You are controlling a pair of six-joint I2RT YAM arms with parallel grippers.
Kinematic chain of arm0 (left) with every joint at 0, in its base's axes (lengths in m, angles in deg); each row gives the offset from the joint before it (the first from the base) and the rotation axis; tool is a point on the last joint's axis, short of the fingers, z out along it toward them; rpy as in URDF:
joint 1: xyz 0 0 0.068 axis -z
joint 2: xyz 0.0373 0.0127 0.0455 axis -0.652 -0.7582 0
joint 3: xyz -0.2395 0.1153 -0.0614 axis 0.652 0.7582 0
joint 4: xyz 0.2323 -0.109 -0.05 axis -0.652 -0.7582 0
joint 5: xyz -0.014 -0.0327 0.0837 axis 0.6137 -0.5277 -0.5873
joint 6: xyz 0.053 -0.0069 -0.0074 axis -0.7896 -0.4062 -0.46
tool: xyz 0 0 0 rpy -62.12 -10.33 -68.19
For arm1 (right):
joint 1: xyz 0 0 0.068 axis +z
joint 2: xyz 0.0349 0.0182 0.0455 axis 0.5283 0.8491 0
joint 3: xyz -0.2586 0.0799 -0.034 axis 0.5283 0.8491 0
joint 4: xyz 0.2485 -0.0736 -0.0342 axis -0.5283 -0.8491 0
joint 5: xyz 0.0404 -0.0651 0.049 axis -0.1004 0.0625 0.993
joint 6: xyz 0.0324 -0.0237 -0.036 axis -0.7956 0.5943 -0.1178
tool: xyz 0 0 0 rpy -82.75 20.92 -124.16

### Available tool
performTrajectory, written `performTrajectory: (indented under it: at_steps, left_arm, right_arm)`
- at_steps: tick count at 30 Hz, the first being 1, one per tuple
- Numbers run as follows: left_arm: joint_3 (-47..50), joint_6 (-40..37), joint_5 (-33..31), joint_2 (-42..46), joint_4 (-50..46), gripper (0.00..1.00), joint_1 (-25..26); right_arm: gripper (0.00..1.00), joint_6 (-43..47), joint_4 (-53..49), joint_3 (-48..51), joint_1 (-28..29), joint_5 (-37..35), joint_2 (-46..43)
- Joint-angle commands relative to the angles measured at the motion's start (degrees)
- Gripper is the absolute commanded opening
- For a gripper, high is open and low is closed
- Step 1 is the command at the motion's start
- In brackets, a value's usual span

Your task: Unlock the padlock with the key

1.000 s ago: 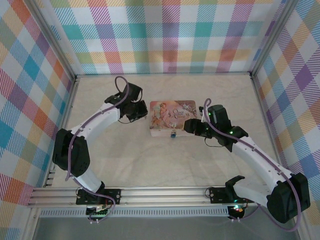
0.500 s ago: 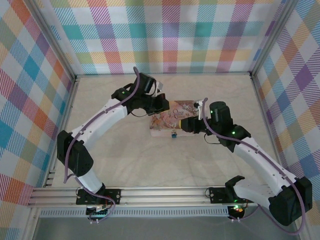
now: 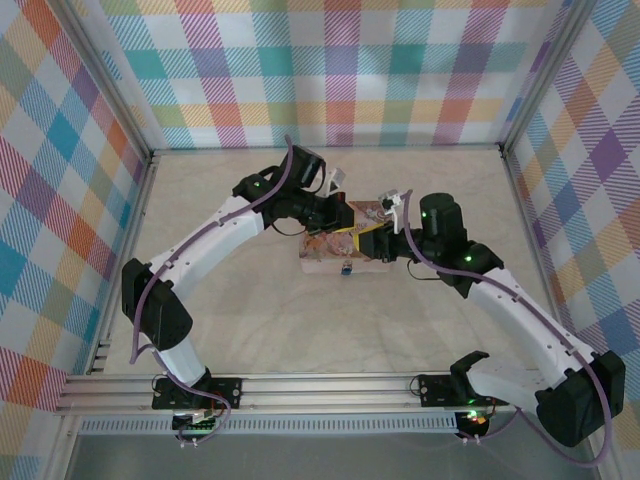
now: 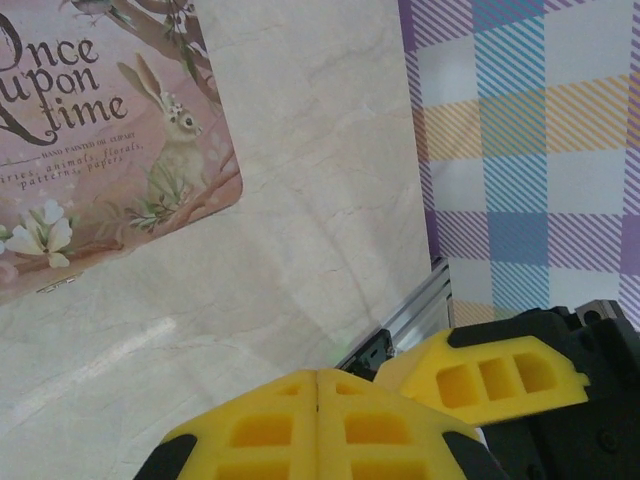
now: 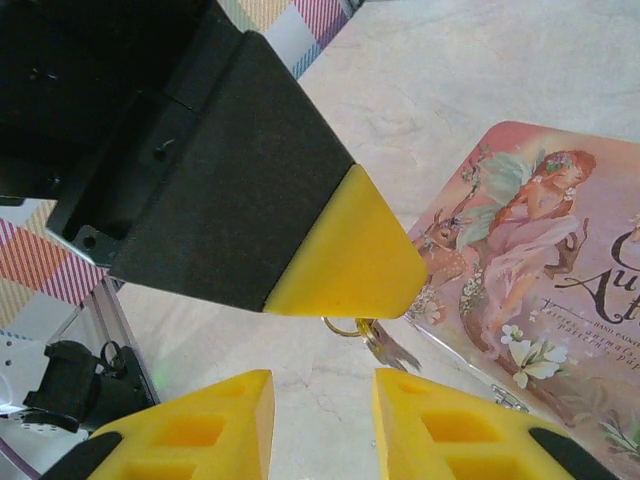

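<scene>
The padlock (image 3: 346, 268) is a tiny bluish lock at the front edge of the pink tin (image 3: 330, 262). Above the tin, my left gripper (image 3: 347, 229) and right gripper (image 3: 372, 240) meet tip to tip. The left gripper (image 4: 318, 400) is shut. In the right wrist view a gold ring (image 5: 345, 327) hangs from under its yellow tip (image 5: 345, 262). The small silvery key (image 5: 390, 348) dangles from that ring. The right gripper (image 5: 322, 420) sits just beneath with its jaws apart. The key hangs just above that gap and nothing is between the fingers.
The pink tin (image 5: 540, 270) with its picture lid lies mid-table under both grippers. Plaid walls and an aluminium frame rail (image 4: 410, 315) close the table in. One right finger (image 4: 500, 375) shows close beside the left fingers.
My left arm has swung right, over the tin, to meet the right gripper. The right gripper has moved left towards it, and its jaws have narrowed.
</scene>
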Motion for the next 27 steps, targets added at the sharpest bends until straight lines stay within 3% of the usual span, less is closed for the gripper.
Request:
performTrajectory:
  at_steps: [1,9,20,27]
  left_arm:
    - [-2.00,-1.07,2.52,0.31,-0.65,0.00,0.91]
    - [-2.30,-1.29,3.84,0.50,-0.64,0.00,1.54]
    - [-3.57,-2.24,5.06,0.30,-1.26,0.00,2.84]
    - [-3.83,-2.30,5.93,0.26,-1.04,0.00,3.20]
  right_arm:
    - [0.32,1.84,0.31,-1.98,0.36,1.82,0.75]
    - [0.26,2.56,-0.16,-3.08,0.67,1.29,2.12]
    - [0.06,3.89,-1.19,-4.56,0.76,0.21,3.26]
    - [0.01,3.97,-0.75,-4.49,0.76,-1.45,3.18]
